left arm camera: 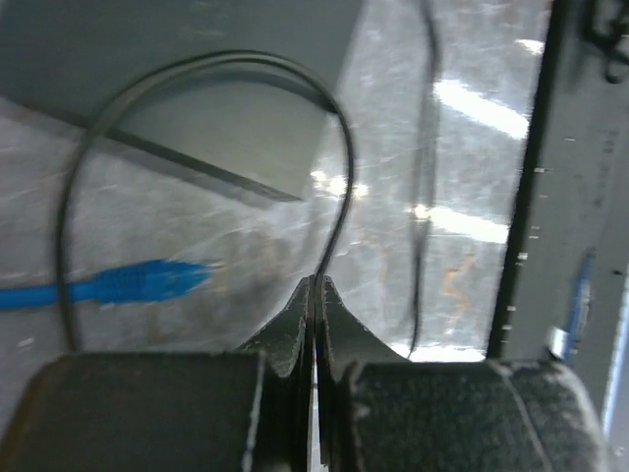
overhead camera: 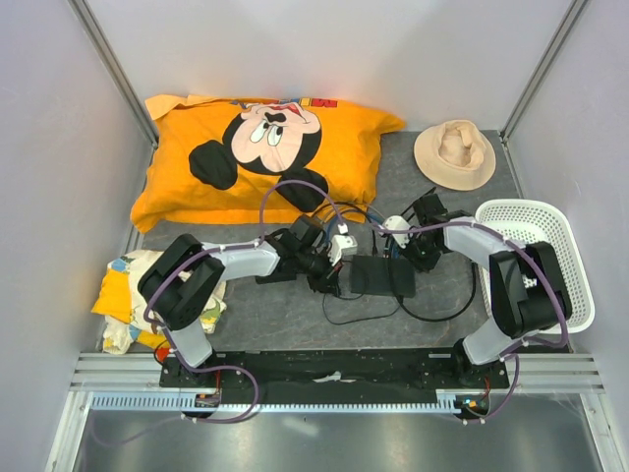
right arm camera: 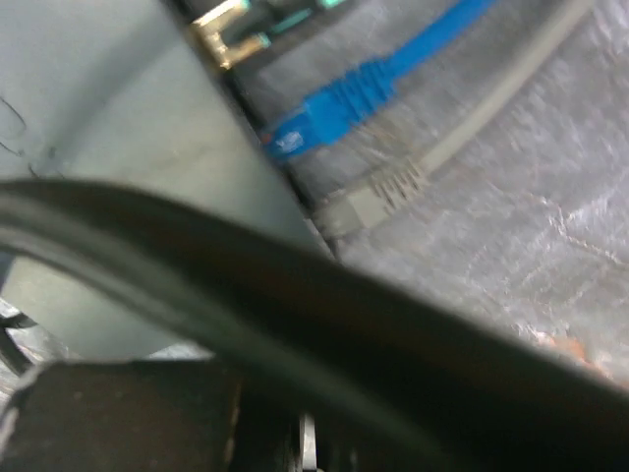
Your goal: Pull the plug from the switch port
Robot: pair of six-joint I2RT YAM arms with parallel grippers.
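The switch (overhead camera: 381,276) is a flat black box in the middle of the table between both arms. My left gripper (overhead camera: 329,267) sits at its left end. In the left wrist view that gripper (left arm camera: 316,285) is shut on a thin black cable (left arm camera: 339,147) that loops up and left from the tips. A blue plug (left arm camera: 147,282) lies blurred to the left. My right gripper (overhead camera: 421,254) is at the switch's back right corner. In the right wrist view a blue plug (right arm camera: 329,108) and a grey plug (right arm camera: 378,197) meet the switch's edge (right arm camera: 128,118). A thick black cable (right arm camera: 295,295) hides the right fingertips; only a narrow slit shows between the fingers.
An orange Mickey pillow (overhead camera: 265,147) lies at the back, a beige hat (overhead camera: 454,154) at the back right. A white basket (overhead camera: 550,256) stands at the right, and folded cloth (overhead camera: 123,290) lies at the left. Black cables (overhead camera: 442,313) loop in front of the switch.
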